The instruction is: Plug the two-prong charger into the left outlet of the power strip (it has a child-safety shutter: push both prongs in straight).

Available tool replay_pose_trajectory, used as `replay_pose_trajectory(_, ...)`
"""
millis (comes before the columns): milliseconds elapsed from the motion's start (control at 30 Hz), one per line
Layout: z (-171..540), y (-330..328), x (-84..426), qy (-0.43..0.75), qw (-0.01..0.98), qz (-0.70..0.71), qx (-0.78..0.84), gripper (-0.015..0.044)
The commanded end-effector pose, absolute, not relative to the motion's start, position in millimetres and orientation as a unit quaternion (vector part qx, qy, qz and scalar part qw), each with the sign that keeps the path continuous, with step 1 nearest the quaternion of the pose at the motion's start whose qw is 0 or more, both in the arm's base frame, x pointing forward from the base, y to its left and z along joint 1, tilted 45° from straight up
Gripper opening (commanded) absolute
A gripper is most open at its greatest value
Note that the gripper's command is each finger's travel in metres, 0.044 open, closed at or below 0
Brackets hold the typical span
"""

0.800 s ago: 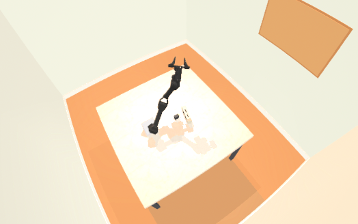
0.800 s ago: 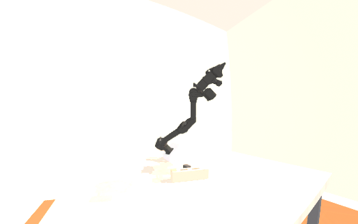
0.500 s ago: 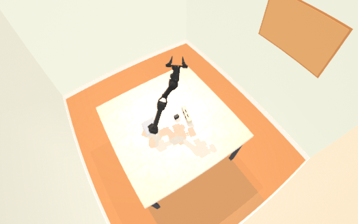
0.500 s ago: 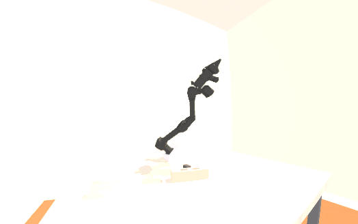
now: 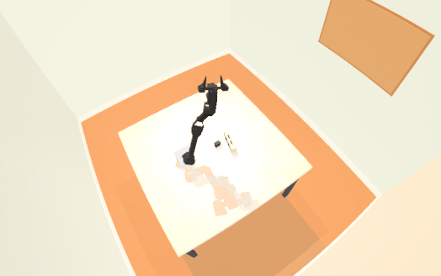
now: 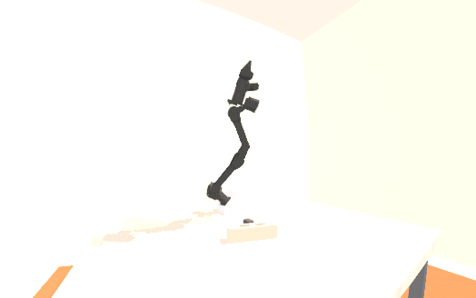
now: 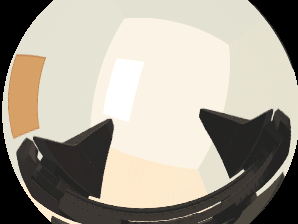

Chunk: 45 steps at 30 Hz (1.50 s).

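Observation:
The small dark charger point(image 5: 217, 144) point(image 6: 248, 221) sits on the table beside the power strip; its prongs are too small to make out. The cream power strip point(image 5: 231, 143) point(image 6: 252, 233) lies on the table with dark outlet marks on its top. My gripper point(image 5: 214, 80) point(image 6: 249, 63) point(image 7: 157, 117) is wide open and empty. It is raised high above the table, far from the charger and the strip, with its fingers pointing up. The wrist view shows only the fingers, the walls and the ceiling, and neither the charger nor the strip.
The pale table point(image 5: 261, 168) point(image 6: 345, 254) carries the arm's base point(image 5: 188, 158) point(image 6: 218, 194), to one side of the charger. The arm's shadow falls across the table. An orange-brown panel point(image 5: 379, 42) point(image 7: 27, 95) hangs on a wall, away from the arm.

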State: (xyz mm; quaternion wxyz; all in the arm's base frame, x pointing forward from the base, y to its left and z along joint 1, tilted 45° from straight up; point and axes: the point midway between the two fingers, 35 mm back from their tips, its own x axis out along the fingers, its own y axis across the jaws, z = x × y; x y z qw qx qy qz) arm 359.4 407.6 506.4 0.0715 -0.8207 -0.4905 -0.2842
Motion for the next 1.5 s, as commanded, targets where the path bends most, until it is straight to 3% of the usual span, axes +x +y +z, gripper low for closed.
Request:
replay_pose_trajectory(0, 536, 410, 315, -0.514, 0.094, -0.322, -0.789, 0.044)
replay_pose_trajectory(967, 685, 296, 66, -0.573, 0.258, -0.539, -0.56, 0.044)
replay_pose_trajectory(1167, 702, 254, 26, -0.574, 0.297, -0.571, -0.507, 0.044)
replay_pose_trajectory(1467, 706, 227, 7, -0.603, 0.343, -0.548, -0.468, 0.044)
